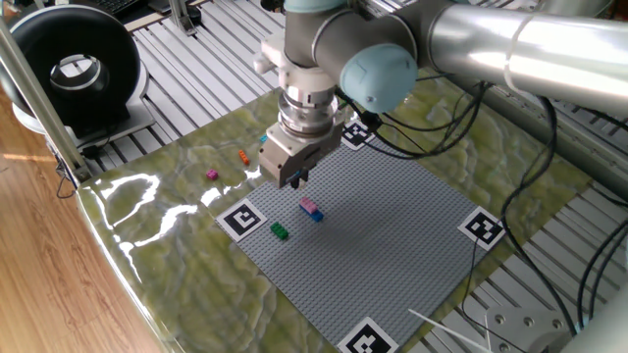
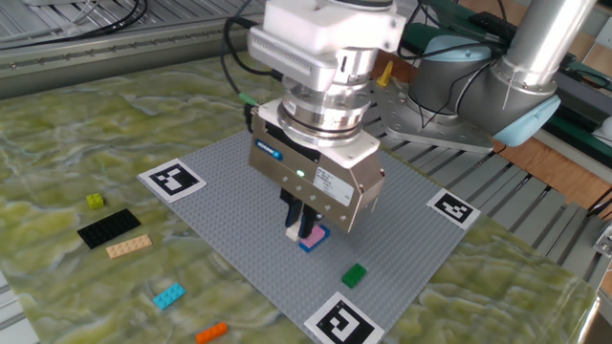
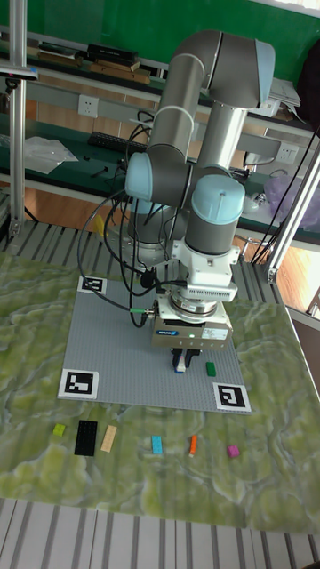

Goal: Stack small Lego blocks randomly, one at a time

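Note:
A pink small Lego block sits stacked on a blue one [image 1: 310, 209] [image 2: 314, 236] on the grey baseplate [image 1: 392, 235] [image 2: 215, 215]. My gripper [image 1: 294, 179] [image 2: 301, 227] [image 3: 182, 360] hangs just above and beside this stack, fingers pointing down with a white block held between them. A green block [image 1: 280, 231] [image 2: 354, 275] [image 3: 211, 367] lies alone on the plate near a corner tag. Off the plate lie a magenta block [image 1: 212, 175] [image 3: 233, 451], an orange block [image 1: 243, 156] [image 2: 212, 332] and a cyan block [image 2: 168, 295] [image 3: 156, 444].
A black flat plate [image 2: 107, 227], a tan plate [image 2: 129, 247] and a yellow-green brick [image 2: 95, 201] lie on the mat beside the baseplate. Marker tags [image 2: 172, 179] [image 2: 342, 321] sit at the plate's corners. A black round device [image 1: 74, 69] stands beyond the mat's edge.

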You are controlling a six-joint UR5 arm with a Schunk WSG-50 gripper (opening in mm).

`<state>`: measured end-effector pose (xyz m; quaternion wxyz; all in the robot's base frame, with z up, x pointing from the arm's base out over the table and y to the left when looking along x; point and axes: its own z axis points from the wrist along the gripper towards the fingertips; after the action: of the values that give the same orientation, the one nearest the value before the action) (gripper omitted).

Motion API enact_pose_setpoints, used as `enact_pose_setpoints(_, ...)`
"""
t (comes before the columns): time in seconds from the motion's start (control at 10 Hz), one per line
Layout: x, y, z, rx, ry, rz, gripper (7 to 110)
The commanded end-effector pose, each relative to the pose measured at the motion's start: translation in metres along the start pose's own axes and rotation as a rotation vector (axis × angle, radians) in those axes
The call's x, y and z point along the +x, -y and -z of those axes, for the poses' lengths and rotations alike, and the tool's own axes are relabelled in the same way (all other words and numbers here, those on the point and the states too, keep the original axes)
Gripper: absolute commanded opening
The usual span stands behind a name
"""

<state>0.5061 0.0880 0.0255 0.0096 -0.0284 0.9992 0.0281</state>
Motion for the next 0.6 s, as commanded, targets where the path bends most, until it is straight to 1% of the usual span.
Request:
enact_pose_setpoints(0.0, 0.01, -0.004, -0.001, -0.006, 0.017, -0.015, 7)
enact_pose_setpoints(0.1, 0.006, -0.008, -0.001, -0.017, 0.039, -0.018, 7)
enact_pose_setpoints(0.2, 0.005, -0.012, -0.002, -0.023, 0.049, -0.026, 7)
enact_pose_setpoints(0.3, 0.007, -0.015, -0.003, -0.019, 0.056, -0.031, 7)
enact_pose_setpoints(0.4, 0.009, -0.015, -0.004, -0.003, 0.068, -0.03, 7)
enact_pose_setpoints(0.5, 0.012, -0.013, -0.004, 0.011, 0.069, -0.026, 7)
